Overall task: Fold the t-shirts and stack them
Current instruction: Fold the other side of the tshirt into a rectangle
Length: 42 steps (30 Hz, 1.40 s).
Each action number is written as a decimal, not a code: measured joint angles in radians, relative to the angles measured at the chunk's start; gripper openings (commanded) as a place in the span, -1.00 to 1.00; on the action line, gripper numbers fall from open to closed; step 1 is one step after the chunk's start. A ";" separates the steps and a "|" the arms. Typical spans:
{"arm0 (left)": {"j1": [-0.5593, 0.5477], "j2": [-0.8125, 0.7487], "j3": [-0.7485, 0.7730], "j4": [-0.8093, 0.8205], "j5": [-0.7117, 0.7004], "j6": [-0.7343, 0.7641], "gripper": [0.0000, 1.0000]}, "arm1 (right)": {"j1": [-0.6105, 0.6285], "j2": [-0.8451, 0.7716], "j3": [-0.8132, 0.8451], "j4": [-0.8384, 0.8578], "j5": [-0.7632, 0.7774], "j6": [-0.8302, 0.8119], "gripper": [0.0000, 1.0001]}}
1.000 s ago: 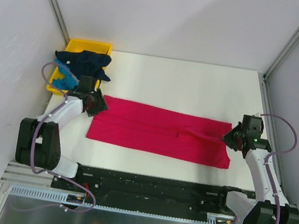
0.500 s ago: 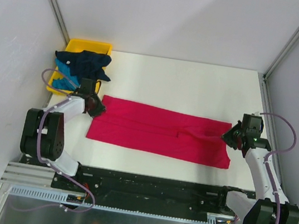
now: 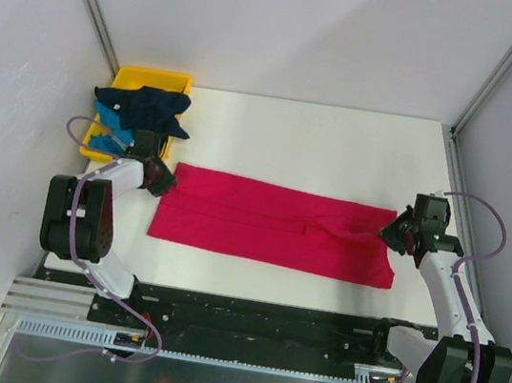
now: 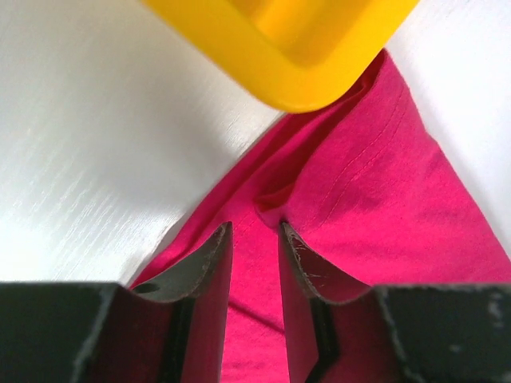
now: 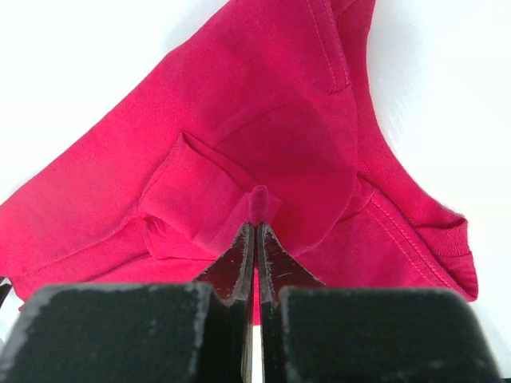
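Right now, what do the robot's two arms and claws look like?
The left arm and right arm have white links, black joints and looping lilac cables. The left claw and right claw each have two flat black fingers, scuffed at the edges.

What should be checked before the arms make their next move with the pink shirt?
1. Right gripper pinching the pink shirt: ok, shut on a fold.
2. Left gripper gripping too: not ok, fingers apart over cloth.
3. Shirt flat: ok, bunched only by the right gripper.
4. Yellow tray clear of left gripper: cannot tell, very close.
5. Navy shirt and blue shirt aside: ok, on tray.
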 measured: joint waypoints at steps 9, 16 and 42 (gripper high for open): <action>0.000 0.049 0.035 0.014 0.004 0.000 -0.37 | 0.000 0.005 0.000 0.001 -0.005 0.000 -1.00; 0.000 0.076 0.065 0.015 0.010 0.002 -0.62 | 0.000 0.006 0.000 0.002 -0.007 -0.001 -1.00; -0.022 -0.086 0.105 -0.067 -0.008 0.125 -1.00 | -0.007 0.007 0.000 0.015 -0.018 -0.003 -1.00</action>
